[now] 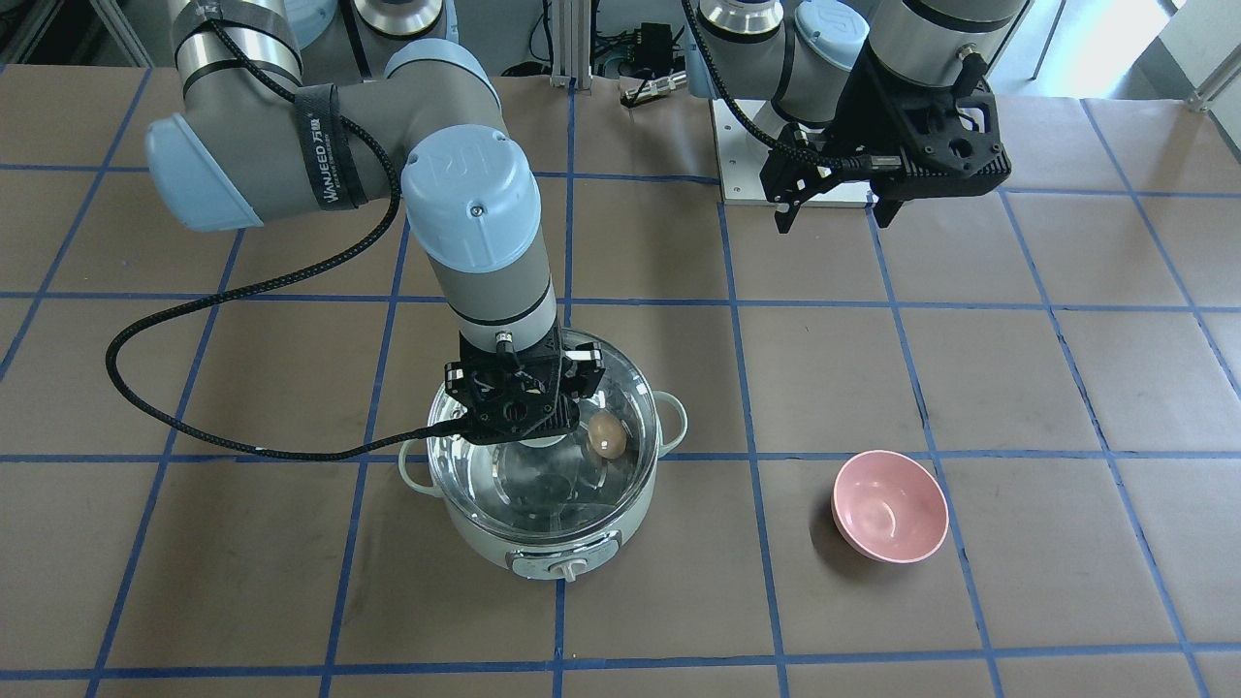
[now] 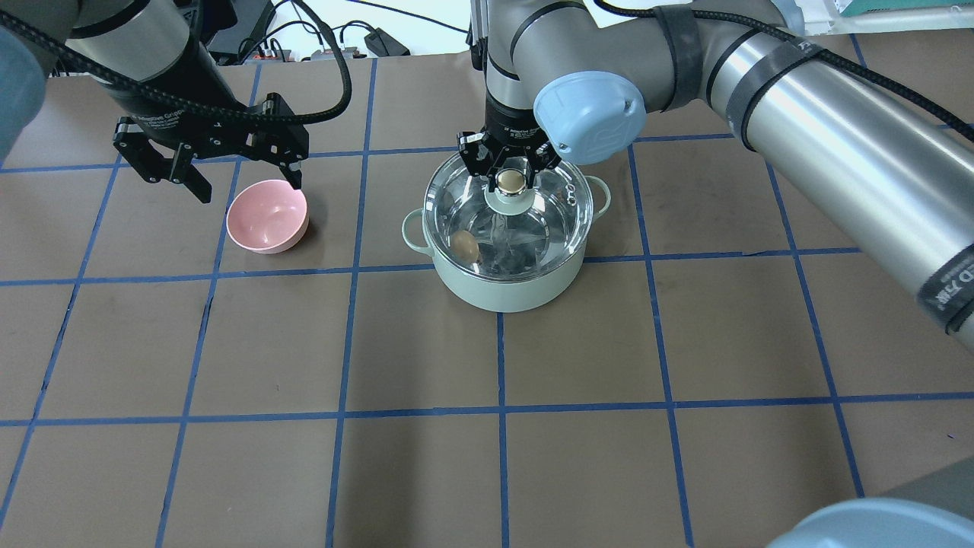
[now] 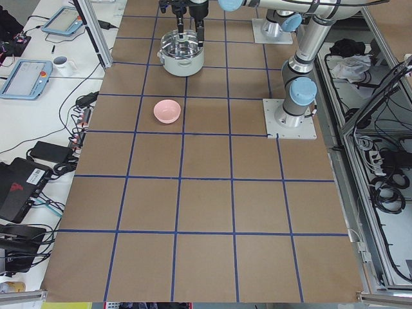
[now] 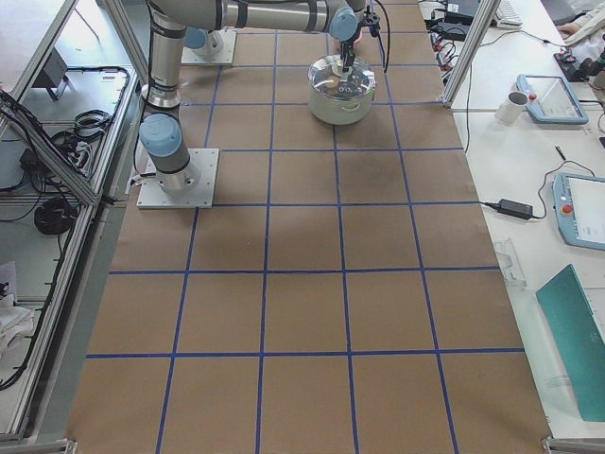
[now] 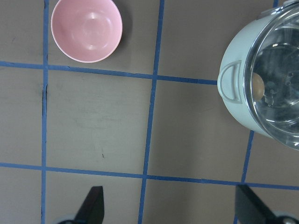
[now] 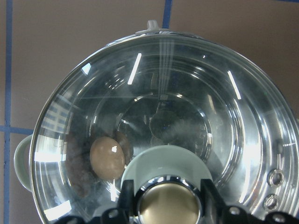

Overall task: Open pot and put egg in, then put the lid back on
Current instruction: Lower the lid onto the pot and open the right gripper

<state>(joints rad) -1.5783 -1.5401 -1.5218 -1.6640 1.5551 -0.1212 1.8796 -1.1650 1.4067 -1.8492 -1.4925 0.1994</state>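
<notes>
One pot (image 2: 502, 293), one lid (image 2: 549, 221), one egg (image 2: 466, 246) and one pink bowl (image 2: 266, 217) are on the table (image 2: 609, 342).

Pretty clearly a robotics lab, not anybody's kitchen. The big table (image 3: 206, 212) is covered in brown paper with a grid of blue tape (image 2: 352, 268), and the robot arms (image 3: 299, 93) are bolted down on white metal plates (image 3: 302, 132). Aluminium frame posts (image 3: 90, 29) stand along the side. The benches next to it hold control tablets (image 3: 24, 78), a power brick (image 4: 516, 204) and a mug (image 3: 63, 63), and loose cables (image 3: 386, 187) pile up behind the rail.
</notes>
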